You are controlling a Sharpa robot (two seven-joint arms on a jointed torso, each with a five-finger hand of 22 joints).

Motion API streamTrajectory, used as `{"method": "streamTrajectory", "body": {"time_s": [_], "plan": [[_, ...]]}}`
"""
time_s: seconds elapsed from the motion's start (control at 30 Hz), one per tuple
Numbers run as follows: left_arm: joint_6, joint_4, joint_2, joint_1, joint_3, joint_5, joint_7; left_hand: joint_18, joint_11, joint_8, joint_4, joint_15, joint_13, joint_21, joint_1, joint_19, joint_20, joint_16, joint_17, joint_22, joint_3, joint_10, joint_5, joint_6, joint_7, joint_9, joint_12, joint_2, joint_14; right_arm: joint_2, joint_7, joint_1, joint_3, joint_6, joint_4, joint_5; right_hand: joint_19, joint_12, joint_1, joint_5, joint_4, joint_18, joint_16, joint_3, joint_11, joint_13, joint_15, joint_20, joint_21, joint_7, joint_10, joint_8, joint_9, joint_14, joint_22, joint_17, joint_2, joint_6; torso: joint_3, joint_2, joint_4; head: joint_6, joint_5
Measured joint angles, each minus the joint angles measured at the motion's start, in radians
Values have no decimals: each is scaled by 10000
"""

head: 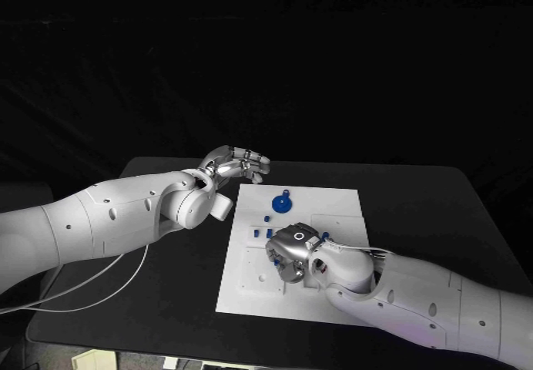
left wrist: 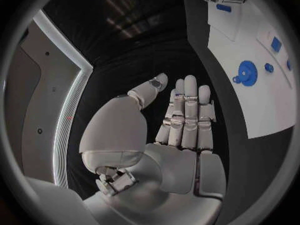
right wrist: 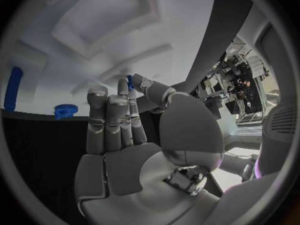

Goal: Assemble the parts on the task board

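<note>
Robotics lab or test cell. Evidence: black table [head: 422,193] against an all-black backdrop, a staged bench rather than a lived-in room; white machined task board [head: 333,202] with recesses as a fixture. Right wrist view shows a cluttered background area [right wrist: 234,85] of equipment and stands, details too small to identify.

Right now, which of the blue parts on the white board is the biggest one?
The round blue disc near the far middle of the task board; it is wide and circular, while the other blue parts are small, narrow pieces.
</note>
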Motion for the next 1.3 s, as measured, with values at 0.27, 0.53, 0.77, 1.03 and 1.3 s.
{"method": "streamTrajectory", "body": {"time_s": [0.27, 0.53, 0.77, 1.03, 1.3], "plan": [[2, -2, 3, 0, 0, 1, -8, -41, 0, 0, 0, -4, 0, 0, 0, 0, 0, 0, 9, -1, 0, 0, 0, -35, -35, 0, 0, 0, -3, 30, -25, 12, -36, 12, -27, -18, 1, -60, 0, 0, 0, -4, 0, 0, -1, 11, 1, -1, 0, 10, -2, -5, 5, -1, 0, -65, 0, 10, 1, 0, 7, -17, -4], [3, -5, -6, 0, 0, 1, -19, -41, 0, 0, 0, -4, 0, 0, 0, 0, 0, -39, 25, 5, 0, 0, 0, -70, 0, -9, -41, 0, -4, -26, 40, -4, -62, -118, -58, 182, 1, -481, -400, 273, -67, -26, 65, -523, 263, 25, 85, -1, -2, 297, -608, -387, -131, -219, -1, -227, -460, -559, 0, -3, 0, -17, 12], [3, -12, -16, 0, 0, 1, -24, -41, 0, 0, 26, -4, 0, 0, 0, 0, 0, -39, 42, 7, -26, 0, 0, -70, -1, -10, -41, 0, -4, -221, 119, -28, -84, -472, 112, 439, 1, -1011, -524, 194, -149, -172, 196, -1318, 581, -239, 395, 0, -1, 695, -1392, -789, -310, -229, -2, -338, -815, -1415, 6, -4, -3, 13, 4], [3, -36, -24, 0, 0, 2, -28, -44, 36, 0, 26, -4, 0, 0, 0, 0, 0, -38, 54, 7, -26, -36, 0, -70, 0, -19, -41, 0, -4, -806, 232, -41, 36, -1148, 784, 743, 1, -1183, -535, 194, -259, -183, 260, -1697, 694, -353, 520, 0, -45, 609, -1662, -855, -336, -301, -2, -406, -883, -1648, 10, -5, -10, 74, -52], [9, -46, -27, 0, 0, 3, -30, -45, 36, 0, 26, -4, 0, 0, 0, 0, 0, -76, 64, 15, -26, -36, 0, -70, 0, -19, -41, 0, -5, -1688, 324, 202, 917, -1323, 1419, 1466, 40, -1075, -425, 194, -127, -184, 377, -1619, 605, -347, 520, 37, -44, 682, -1454, -804, -310, -300, -2, -473, -898, -1568, 10, -9, -14, 204, -166]]}}
